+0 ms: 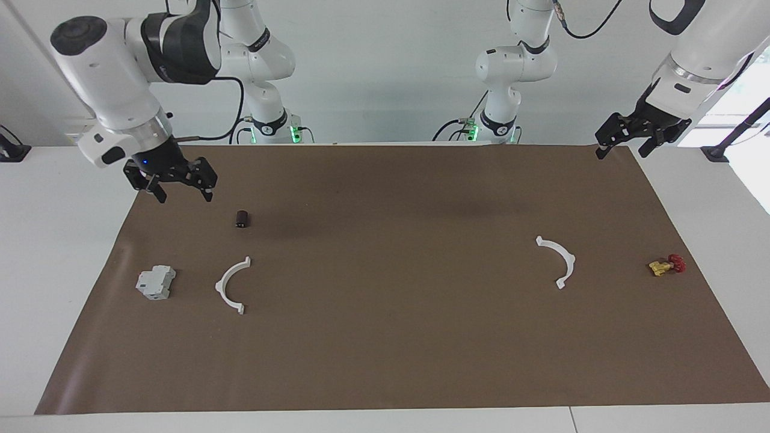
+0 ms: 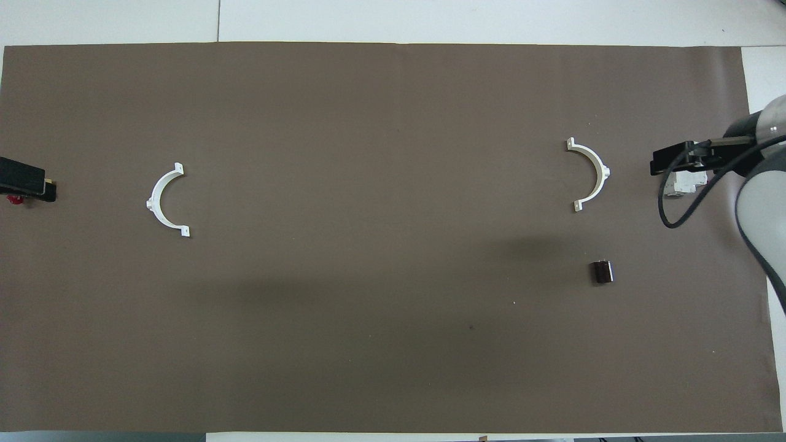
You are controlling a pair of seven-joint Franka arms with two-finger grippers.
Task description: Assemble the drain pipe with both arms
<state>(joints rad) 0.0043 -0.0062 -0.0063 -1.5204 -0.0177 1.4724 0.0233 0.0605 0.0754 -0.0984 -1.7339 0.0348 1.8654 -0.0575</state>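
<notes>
- The drain pipe lies in two separate white halves, well apart on the brown mat (image 1: 385, 337) covering the desk
- One half-ring (image 1: 231, 285) rests toward the right arm's end, beside a grey boxy block (image 1: 156, 282); a small dark cylinder (image 1: 242, 219) lies nearer the robots
- The other half-ring (image 1: 558, 260) rests toward the left arm's end, near a yellow-and-red valve (image 1: 666, 265)
- Right pincer (image 1: 179, 187) hangs open and empty over its own end of the mat
- Left pincer (image 1: 625, 141) hangs open and empty over the mat's edge, at its own end
</notes>
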